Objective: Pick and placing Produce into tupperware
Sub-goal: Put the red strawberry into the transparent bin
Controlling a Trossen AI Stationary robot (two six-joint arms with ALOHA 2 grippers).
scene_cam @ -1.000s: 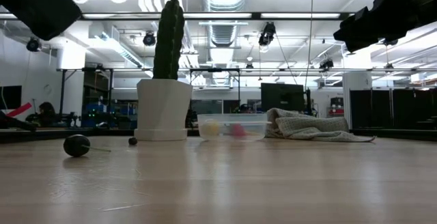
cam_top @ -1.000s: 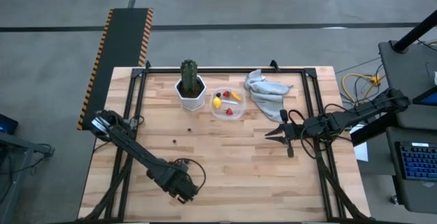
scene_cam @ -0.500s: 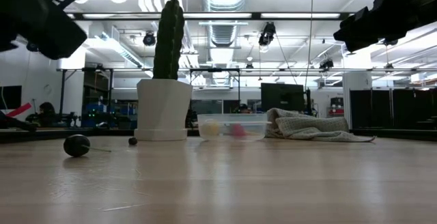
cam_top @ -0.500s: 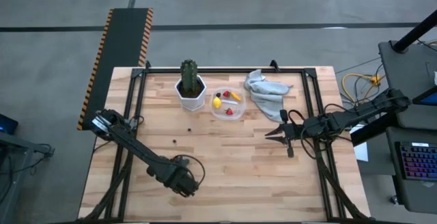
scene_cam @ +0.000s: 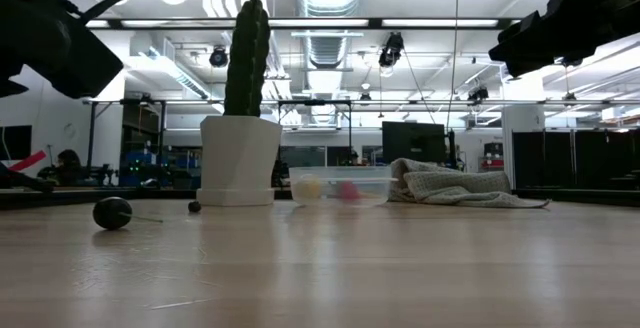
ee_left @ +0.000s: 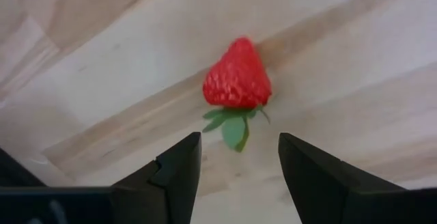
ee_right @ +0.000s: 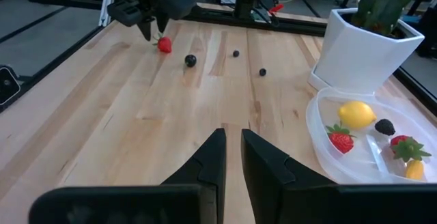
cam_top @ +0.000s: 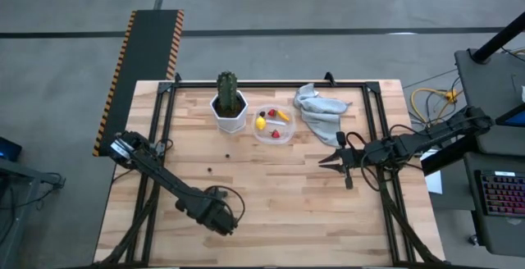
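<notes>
Since the earlier frame, the left arm has been swung slightly toward the middle of the near edge of the surface (cam_top: pixel 271 179), and its gripper (ee_left: pixel 235 157) has been opened partway.

Ordered by size, the wooden surface comes first, then the cactus in its white pot (cam_top: pixel 229 105) and the crumpled grey cloth (cam_top: pixel 318 109) at the far side. Between them the clear container (cam_top: pixel 273 125) is seen, already loaded with a lemon (ee_right: pixel 356 113), strawberries and a dark berry.

The left gripper is held empty just above a loose strawberry (ee_left: pixel 236 77), which lies on the bare surface well apart from the container. The right gripper (ee_right: pixel 232 152) is parked near the right side, nearly closed and holding nothing.

For a sound pick, the open fingers should probably be lowered so the berry's red body, not its green leaves, is centred between them, then closed gently, since the small piece may roll. Three dark berries (ee_right: pixel 190 60) also remain to be gathered.
</notes>
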